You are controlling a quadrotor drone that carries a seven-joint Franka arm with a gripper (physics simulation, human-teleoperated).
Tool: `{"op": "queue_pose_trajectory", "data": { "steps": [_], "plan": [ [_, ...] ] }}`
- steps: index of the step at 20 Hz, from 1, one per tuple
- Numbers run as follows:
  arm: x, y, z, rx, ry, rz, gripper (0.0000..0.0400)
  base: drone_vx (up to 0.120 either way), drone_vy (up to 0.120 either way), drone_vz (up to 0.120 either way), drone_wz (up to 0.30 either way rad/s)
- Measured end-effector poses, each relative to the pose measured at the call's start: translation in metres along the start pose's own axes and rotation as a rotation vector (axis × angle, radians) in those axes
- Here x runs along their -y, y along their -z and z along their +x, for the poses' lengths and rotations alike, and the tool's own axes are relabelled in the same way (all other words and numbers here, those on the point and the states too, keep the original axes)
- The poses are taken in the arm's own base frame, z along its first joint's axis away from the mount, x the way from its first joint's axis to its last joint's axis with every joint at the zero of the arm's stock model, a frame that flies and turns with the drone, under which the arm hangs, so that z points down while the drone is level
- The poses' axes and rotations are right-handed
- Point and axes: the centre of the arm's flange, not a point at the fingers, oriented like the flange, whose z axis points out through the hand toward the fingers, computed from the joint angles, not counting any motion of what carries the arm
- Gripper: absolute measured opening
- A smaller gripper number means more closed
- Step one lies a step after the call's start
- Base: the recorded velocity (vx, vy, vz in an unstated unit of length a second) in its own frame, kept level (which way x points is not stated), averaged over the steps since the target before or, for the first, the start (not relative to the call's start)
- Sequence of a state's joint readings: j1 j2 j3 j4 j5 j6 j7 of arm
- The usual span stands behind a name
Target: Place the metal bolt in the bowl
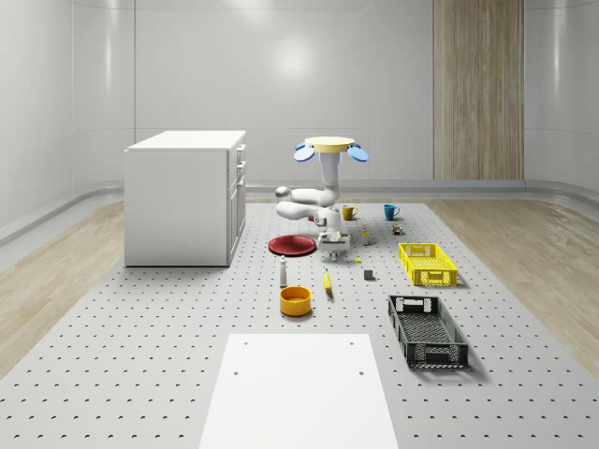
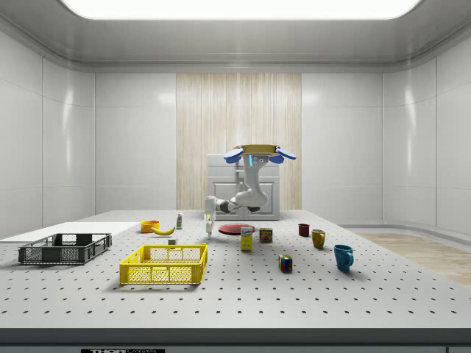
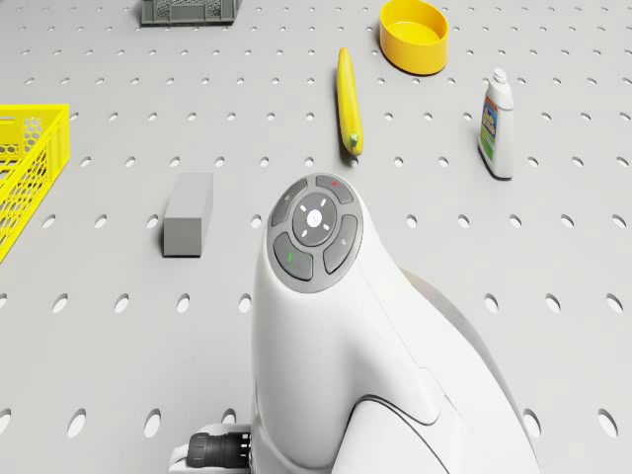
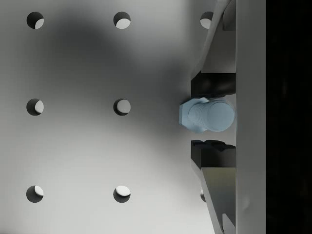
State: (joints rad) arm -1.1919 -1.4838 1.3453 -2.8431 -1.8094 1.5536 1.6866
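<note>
Now, drone: the drone (image 1: 329,146) hovers above the perforated bench (image 1: 168,355), between the red plate (image 1: 292,245) and the small cans, its arm folded down toward the surface.
Hand: the hand (image 4: 208,115) sits low over the bench with a finger on either side of the metal bolt (image 4: 204,115); small gaps still show, so I judge it spread and not yet clamped.
Bolt: it stands upright on its head on the bench, between the pads.
Bowl: the yellow bowl (image 1: 295,300) stands well apart, nearer the white sheet, beyond the banana (image 3: 348,102) and the bottle (image 3: 497,122).
Risk: the rounded, threaded bolt could roll or squirt out if the pads close off-centre; a loose hold could drop it on the way to the bowl.
Surface: grey, hard, evenly drilled with holes.
Room: pale panelled walls, a wood strip, a white cabinet (image 1: 185,196), yellow and black crates.
</note>
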Motion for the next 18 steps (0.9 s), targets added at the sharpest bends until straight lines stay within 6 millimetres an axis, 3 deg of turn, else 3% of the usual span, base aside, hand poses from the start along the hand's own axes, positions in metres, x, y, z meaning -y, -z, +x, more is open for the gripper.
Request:
{"op": "queue_pose_trajectory", "data": {
  "steps": [7, 10, 18],
  "plan": [
    [0.0, 0.006, 0.0, 0.0, 0.0, 0.0, 0.0103, 0.0, 0.0, 0.006, 0.0],
    [0.0, 0.012, 0.0, 0.0, 0.0, 0.0, 0.0102, 0.013, 0.0, 0.12, 0.0],
    [0.0, 0.019, 0.0, 0.0, 0.0, 0.0, 0.01, 0.12, -0.12, 0.12, 0.0]
  ]
}}
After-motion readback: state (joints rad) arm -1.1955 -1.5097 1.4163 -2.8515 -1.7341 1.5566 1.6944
